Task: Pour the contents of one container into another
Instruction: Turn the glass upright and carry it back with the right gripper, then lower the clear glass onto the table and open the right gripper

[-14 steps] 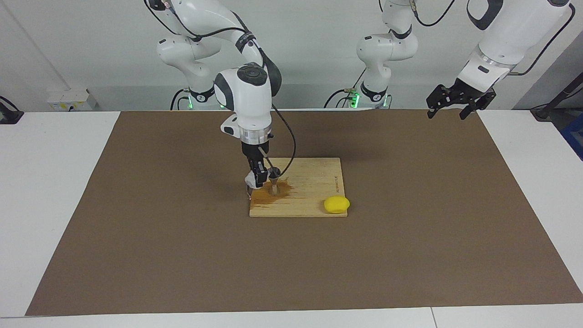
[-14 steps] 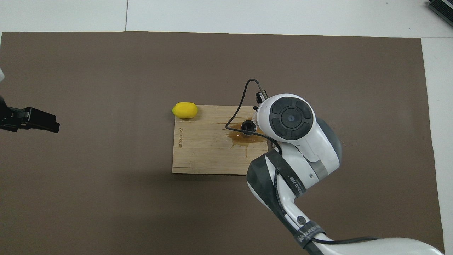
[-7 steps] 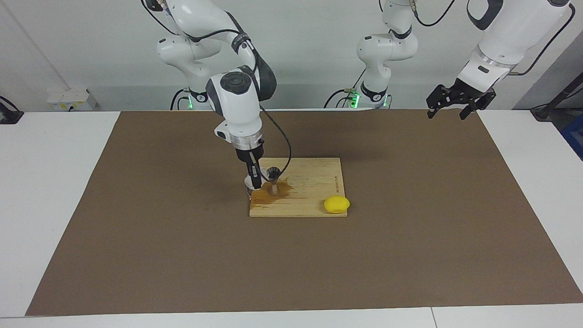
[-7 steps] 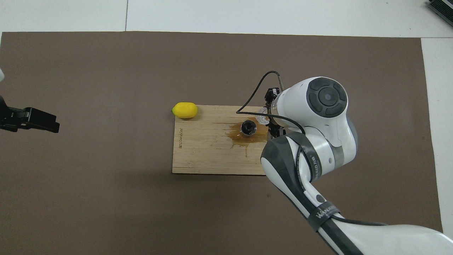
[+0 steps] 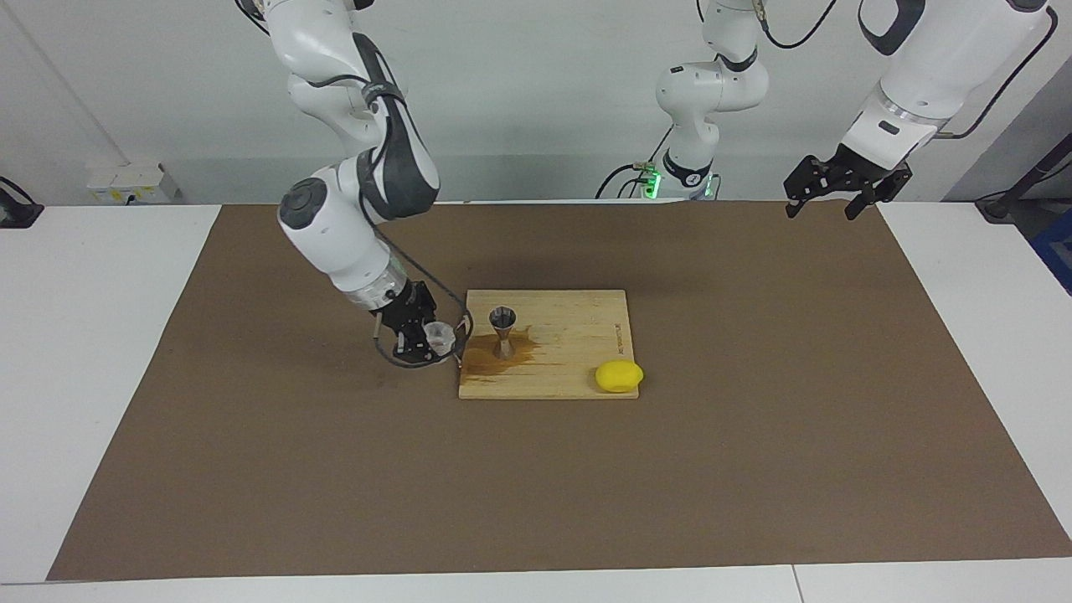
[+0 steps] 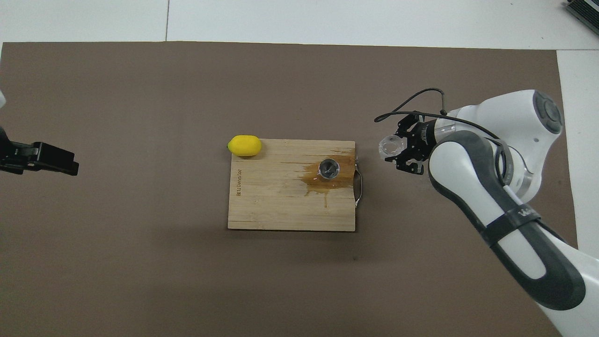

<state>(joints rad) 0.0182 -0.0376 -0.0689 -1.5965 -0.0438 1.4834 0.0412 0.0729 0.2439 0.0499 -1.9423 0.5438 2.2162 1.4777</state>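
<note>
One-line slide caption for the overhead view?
Right gripper holds the clear cup beside the wooden board, where the jigger stands in a brown spill.

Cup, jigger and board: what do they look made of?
Cup: clear plastic by its see-through wall, though glass is possible. Jigger: silvery metal, slightly shiny. Board: pale wood or bamboo, with visible grain and strips, stained brown around the jigger.
</note>
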